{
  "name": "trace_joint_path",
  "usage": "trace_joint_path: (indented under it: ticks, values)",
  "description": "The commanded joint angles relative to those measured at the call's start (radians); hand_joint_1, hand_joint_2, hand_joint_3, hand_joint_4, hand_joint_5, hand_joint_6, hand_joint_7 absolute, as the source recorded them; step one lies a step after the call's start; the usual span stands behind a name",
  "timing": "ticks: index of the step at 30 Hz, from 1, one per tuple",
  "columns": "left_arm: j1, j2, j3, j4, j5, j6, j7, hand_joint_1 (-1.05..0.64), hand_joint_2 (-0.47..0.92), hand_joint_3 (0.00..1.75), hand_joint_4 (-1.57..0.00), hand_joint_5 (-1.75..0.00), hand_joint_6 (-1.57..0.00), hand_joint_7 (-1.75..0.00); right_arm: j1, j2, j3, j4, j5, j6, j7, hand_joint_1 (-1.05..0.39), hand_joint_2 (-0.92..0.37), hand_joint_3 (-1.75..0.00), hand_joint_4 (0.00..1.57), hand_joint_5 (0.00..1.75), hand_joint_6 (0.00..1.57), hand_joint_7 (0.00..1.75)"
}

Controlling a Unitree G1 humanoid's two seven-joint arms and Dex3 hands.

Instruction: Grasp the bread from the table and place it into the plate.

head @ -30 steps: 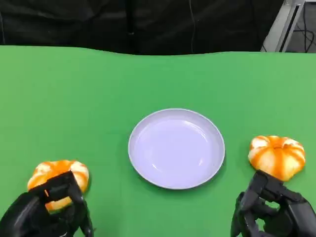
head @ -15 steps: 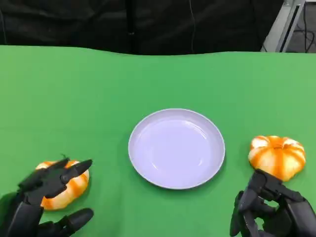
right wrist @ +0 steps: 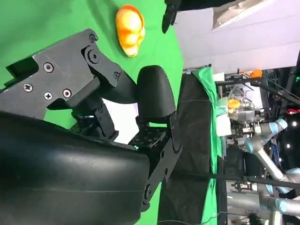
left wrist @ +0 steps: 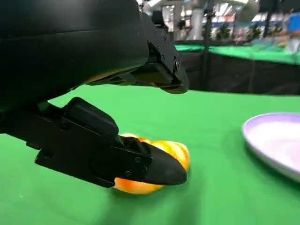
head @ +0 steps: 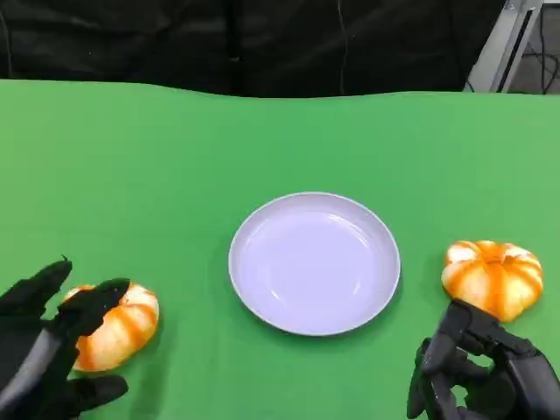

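At desk's near left: round orange-and-white striped bread roll (head: 114,325), ungrasped.
Left hand (head: 48,359): fingers spread, roll between them.
Right hand (head: 481,372): curled, empty.
Advice: roll to be enclosed evenly, then carried to pale lilac plate (head: 254,293).

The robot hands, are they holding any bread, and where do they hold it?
Nothing is held. The left hand is spread open around the left bread, not gripping it. The right hand sits curled near the right bread, apart from it.
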Motion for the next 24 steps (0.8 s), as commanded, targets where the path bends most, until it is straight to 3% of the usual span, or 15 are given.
trace_joint_path:
  ticks: [1, 24]
  values:
    - [-0.054, 0.035, -0.058, 0.073, 0.004, 0.071, -0.002, -0.84, 0.92, 0.14, -0.25, -0.01, -0.47, -0.01, 0.005, -0.009, -0.008, -0.003, 0.001, -0.005, -0.002, -0.14, -0.57, -1.21, 0.84, 1.75, 0.67, 1.7]
    - [-0.216, 0.079, -0.24, 0.342, -0.077, 0.199, 0.047, -0.79, 0.92, 0.16, -0.25, -0.01, -0.46, -0.01, 0.004, -0.009, -0.008, -0.008, 0.01, 0.004, 0.0, -0.13, -0.57, -1.23, 0.84, 1.75, 0.68, 1.7]
